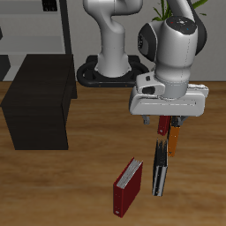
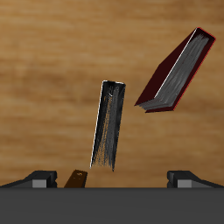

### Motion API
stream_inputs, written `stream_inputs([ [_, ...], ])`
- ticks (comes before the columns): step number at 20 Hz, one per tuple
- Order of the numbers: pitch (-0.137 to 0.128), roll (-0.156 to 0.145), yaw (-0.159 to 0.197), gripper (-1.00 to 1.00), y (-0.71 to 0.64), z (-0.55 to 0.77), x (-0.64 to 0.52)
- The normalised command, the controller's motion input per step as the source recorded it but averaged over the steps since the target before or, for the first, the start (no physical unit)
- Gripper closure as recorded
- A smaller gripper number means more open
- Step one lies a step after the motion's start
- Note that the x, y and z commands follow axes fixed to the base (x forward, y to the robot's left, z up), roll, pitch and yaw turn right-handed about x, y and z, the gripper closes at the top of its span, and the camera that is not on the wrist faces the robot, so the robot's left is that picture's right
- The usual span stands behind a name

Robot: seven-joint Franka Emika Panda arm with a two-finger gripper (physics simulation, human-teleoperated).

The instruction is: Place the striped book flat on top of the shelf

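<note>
Dark red book (image 1: 127,186): nearest the desk's front edge, in the lower middle of the exterior frame, standing tilted on the wood with its pale page edge showing; in the wrist view (image 2: 178,72) it leans with the page edge uppermost.
Striped book (image 1: 160,168): just beside the dark red book and a little farther back, seen edge-on as a dark narrow slab standing on the desk; the wrist view (image 2: 108,124) shows its thin dark edge, slightly tilted, apart from the red book.
Tool (image 1: 168,124): hangs above the striped book's upper end, fingers pointing down; the wrist view (image 2: 123,178) shows its two fingertips spread wide with nothing held between them, so it is released and not touching the book.
Orange book (image 1: 175,141): partly hidden behind the tool's fingers, right of centre in the exterior frame; only a small orange corner (image 2: 76,179) appears in the wrist view.
Second red book (image 1: 163,125): a small red patch beside the orange one, mostly hidden by the tool.
Desk (image 1: 62,190): bare wood grain around the books.
Shelf (image 1: 40,101): farther back at the left of the exterior frame, a matte black box with a flat top, well apart from the striped book.
Grey rack (image 1: 44,26): behind the shelf, upper left of the frame.
</note>
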Motion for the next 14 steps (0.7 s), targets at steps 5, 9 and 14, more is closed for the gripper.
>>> stream_inputs([
  [5, 0.003, 0.019, 0.003, -1.0, 0.02, -0.24, 0.07],
  [9, -0.005, 0.012, -0.01, -1.0, 0.04, -0.23, 0.1],
  [14, 0.003, 0.005, 0.004, -1.0, -0.01, -0.21, 0.06],
])
